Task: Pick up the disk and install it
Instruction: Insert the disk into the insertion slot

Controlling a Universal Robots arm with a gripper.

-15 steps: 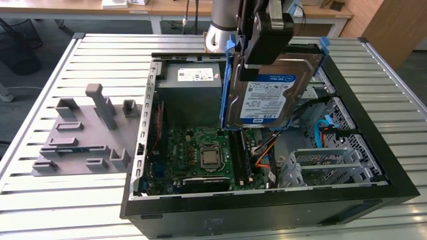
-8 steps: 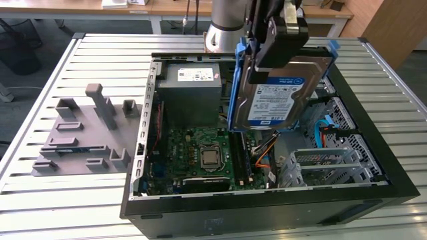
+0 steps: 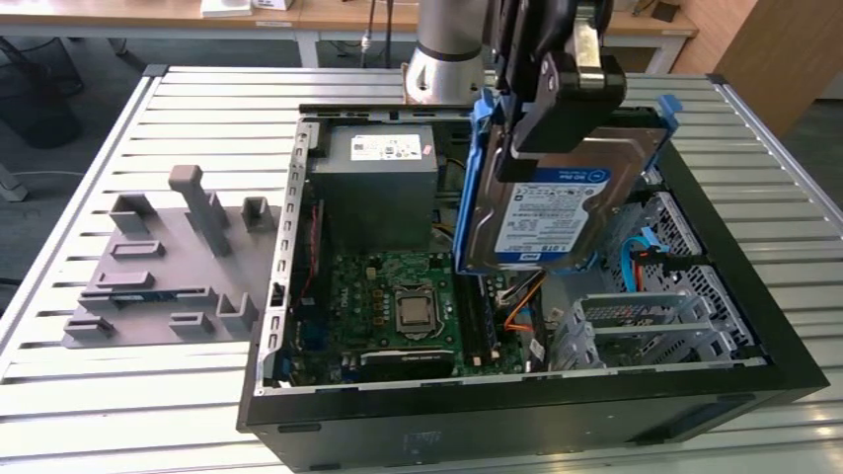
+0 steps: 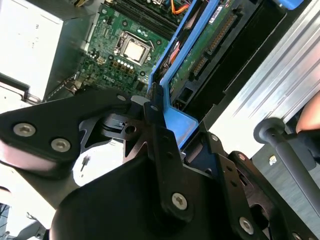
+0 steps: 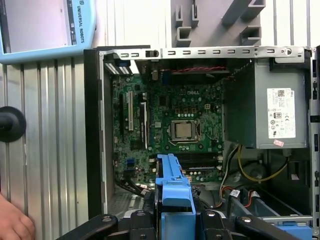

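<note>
Exterior view. The gripper [image 3: 551,138] hangs over the open computer case [image 3: 527,400], its jaws closed on the upper edge of the disk [image 3: 554,212]. The disk stands nearly on edge with its label toward the camera. It is held over the case interior, at about 2 o'clock from the motherboard [image 3: 402,306]. The grey power-supply box [image 3: 379,188] lies at 12 o'clock from the motherboard. A grey fixture [image 3: 158,262] rests on the slatted table [image 3: 118,395], at 9 o'clock from the case.
</note>
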